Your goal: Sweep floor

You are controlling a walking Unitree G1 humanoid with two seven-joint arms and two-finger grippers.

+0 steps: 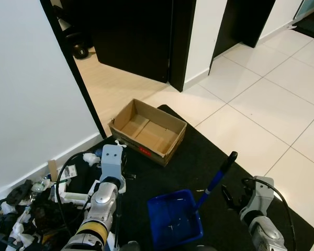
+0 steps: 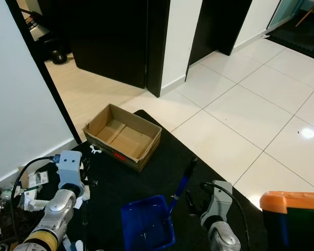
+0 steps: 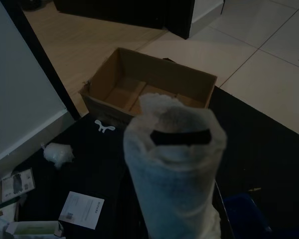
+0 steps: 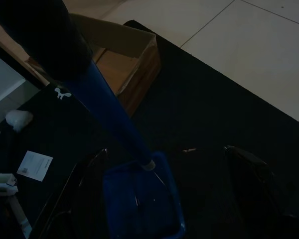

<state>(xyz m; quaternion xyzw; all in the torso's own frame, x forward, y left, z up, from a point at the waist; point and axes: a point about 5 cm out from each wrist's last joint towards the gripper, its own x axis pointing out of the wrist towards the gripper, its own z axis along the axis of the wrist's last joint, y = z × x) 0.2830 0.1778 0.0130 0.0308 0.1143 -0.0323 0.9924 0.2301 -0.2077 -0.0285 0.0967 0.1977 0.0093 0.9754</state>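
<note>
Blue dustpan (image 1: pixel 175 219) on black mat (image 1: pixel 209 157), near centre; its long stiff handle (image 1: pixel 215 180) leans right. Light, rigid plastic; grab mid-handle. R gripper (image 1: pixel 231 201) beside handle, fingers spread apart. L gripper (image 3: pixel 182 137): wrapped stick there, finger state can't tell.
</note>
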